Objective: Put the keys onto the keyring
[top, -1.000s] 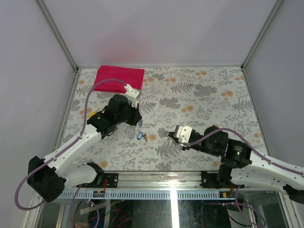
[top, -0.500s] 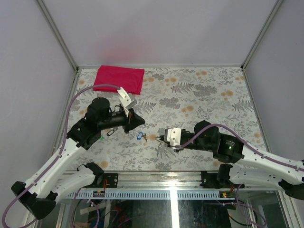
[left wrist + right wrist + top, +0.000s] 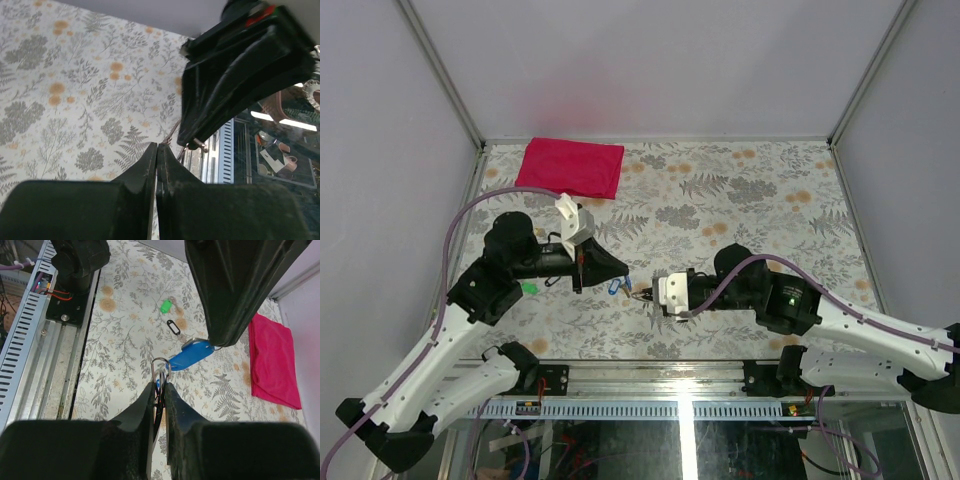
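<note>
The keyring (image 3: 161,365) is a thin silver loop that sticks out from the tips of the right gripper (image 3: 159,387), just beside the blue key (image 3: 192,353). The right fingers are nearly closed and pinch the loop. A tiny bit of blue shows between them too, but I cannot tell what it is. The blue key is held in the air by the left gripper, between the two gripper tips. The left gripper (image 3: 620,270) points almost level toward the keyring, with its fingers pressed tight together on the key. A small dark clip (image 3: 173,327) and a green tag (image 3: 529,288) lie on the table to the left of the key, the tag farther off. A red cloth (image 3: 572,166) lies well behind the key, at the back of the table. The table has a pattern of grey leaves and orange flowers, and plain grey walls (image 3: 650,70) stand around it. Half a second ago both grippers were a bit farther from each other; now both tips have come closer. The key has moved with the left gripper.
</note>
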Robot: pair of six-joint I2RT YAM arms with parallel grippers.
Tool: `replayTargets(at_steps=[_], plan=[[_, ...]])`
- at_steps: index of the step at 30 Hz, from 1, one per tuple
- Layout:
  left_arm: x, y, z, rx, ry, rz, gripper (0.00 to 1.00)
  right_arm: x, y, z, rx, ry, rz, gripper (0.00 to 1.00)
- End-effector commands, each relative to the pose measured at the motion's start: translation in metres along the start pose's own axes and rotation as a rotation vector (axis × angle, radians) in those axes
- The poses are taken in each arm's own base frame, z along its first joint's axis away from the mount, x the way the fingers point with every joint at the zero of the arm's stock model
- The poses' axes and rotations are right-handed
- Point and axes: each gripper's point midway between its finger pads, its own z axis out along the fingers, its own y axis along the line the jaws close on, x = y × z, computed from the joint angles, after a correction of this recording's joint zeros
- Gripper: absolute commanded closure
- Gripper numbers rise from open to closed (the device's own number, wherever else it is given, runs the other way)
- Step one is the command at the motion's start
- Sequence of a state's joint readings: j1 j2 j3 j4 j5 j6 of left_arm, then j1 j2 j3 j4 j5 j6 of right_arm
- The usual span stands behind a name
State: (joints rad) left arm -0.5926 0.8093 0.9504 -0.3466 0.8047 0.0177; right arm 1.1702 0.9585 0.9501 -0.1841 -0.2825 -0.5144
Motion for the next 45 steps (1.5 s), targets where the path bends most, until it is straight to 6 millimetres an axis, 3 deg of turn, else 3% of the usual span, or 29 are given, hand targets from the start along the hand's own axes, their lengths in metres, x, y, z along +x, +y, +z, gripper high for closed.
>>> replayTargets(at_steps=[1,6,20,45], plan=[[-0.023,-0.022,-0.004,0.1,-0.098,0.071,1.0,-0.04,-0.01,-0.001,-0.011,-0.106,-0.067,1.0],[-0.025,-0.036,-0.005,0.187,-0.115,0.076,1.0,-0.045,-0.009,0.0,-0.037,-0.116,-0.084,1.0],[-0.022,-0.052,-0.006,0.303,-0.09,0.056,1.0,-0.054,-0.006,0.008,-0.084,-0.138,-0.09,1.0],[-0.006,-0.06,-0.006,0.402,0.003,0.001,1.0,-0.057,-0.003,0.007,-0.124,-0.119,-0.102,1.0]])
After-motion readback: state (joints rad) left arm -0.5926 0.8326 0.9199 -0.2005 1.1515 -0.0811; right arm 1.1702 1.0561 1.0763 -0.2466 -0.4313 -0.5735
